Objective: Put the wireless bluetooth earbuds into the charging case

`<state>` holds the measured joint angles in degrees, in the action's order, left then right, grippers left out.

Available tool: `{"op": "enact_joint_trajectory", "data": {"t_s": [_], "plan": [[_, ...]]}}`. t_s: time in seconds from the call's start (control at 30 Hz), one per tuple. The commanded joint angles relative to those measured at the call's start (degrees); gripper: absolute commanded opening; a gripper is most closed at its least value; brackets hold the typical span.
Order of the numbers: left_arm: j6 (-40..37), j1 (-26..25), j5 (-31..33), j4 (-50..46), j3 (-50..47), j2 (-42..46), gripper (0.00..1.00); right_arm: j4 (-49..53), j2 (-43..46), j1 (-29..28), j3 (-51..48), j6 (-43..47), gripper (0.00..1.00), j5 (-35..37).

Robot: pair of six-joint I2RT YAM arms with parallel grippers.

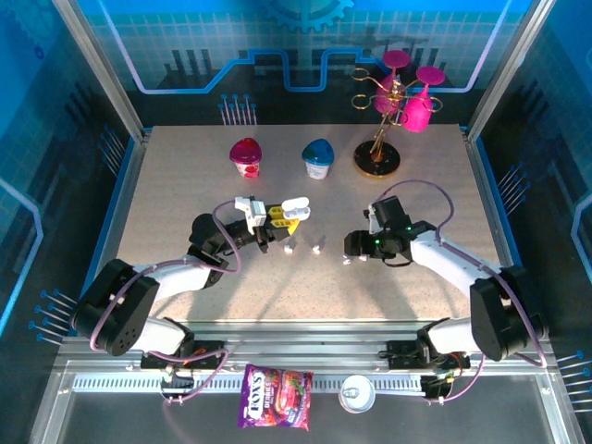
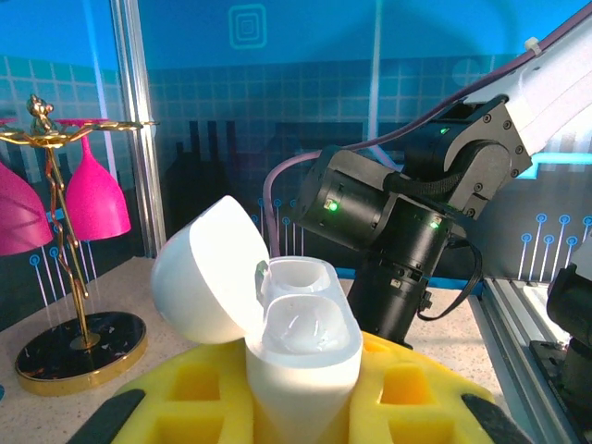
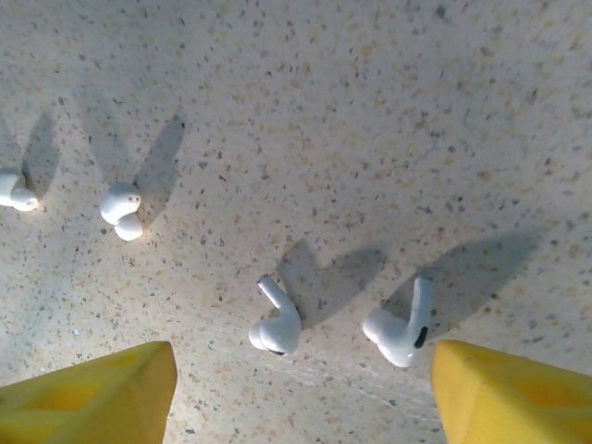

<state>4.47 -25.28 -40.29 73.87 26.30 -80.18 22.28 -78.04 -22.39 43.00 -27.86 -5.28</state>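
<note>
My left gripper (image 1: pixel 280 219) is shut on the white charging case (image 2: pixel 301 347), which stands upright between its yellow pads (image 2: pixel 185 398). The case's lid (image 2: pixel 208 277) is swung open to the left, and both wells look empty. Four wireless bluetooth earbuds lie on the speckled table: two (image 3: pixel 275 324) (image 3: pixel 400 328) between the yellow fingertips (image 3: pixel 92 393) of my right gripper (image 3: pixel 305 388), two more (image 3: pixel 122 211) (image 3: pixel 11 190) further left. The right gripper (image 1: pixel 354 257) hovers low over the nearer pair, open and touching neither. In the top view the case (image 1: pixel 295 205) sits behind the left pair of earbuds.
A gold rack with pink goblets (image 1: pixel 388 120) stands at the back right. A pink cup (image 1: pixel 246 155) and a blue cup (image 1: pixel 318 157) stand at the back. A candy bag (image 1: pixel 276 409) and a can (image 1: pixel 356 396) lie on the front ledge. The right arm (image 2: pixel 398 231) looms close behind the case.
</note>
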Motion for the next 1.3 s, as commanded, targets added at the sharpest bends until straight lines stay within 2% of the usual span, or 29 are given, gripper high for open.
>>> {"op": "enact_joint_trajectory", "data": {"t_s": [0.0,0.2,0.43,0.57,0.8,1.27], "plan": [[-0.20,0.25,-1.28,-0.65,0.78,1.57,0.00,-2.94,-2.13,-3.05,-0.07,-2.44,0.71,1.60],[-0.32,0.27,-1.53,-1.29,0.94,2.51,0.00,-3.31,-8.70,-5.70,3.80,0.31,0.69,1.51],[-4.46,0.23,-1.76,-9.03,1.12,5.79,0.00,0.02,-16.68,-8.24,10.97,5.10,0.68,0.00],[-4.91,0.23,-1.65,-9.55,1.25,6.44,0.00,1.89,-19.23,-9.50,13.13,6.73,0.68,0.86],[-5.17,0.23,-1.47,-9.84,1.29,6.71,0.00,6.48,-19.74,-11.30,14.84,8.61,0.67,2.73],[-4.83,0.27,-1.54,-9.79,1.12,6.88,0.00,9.49,-17.52,-14.57,13.94,9.57,0.66,-0.25]]}}
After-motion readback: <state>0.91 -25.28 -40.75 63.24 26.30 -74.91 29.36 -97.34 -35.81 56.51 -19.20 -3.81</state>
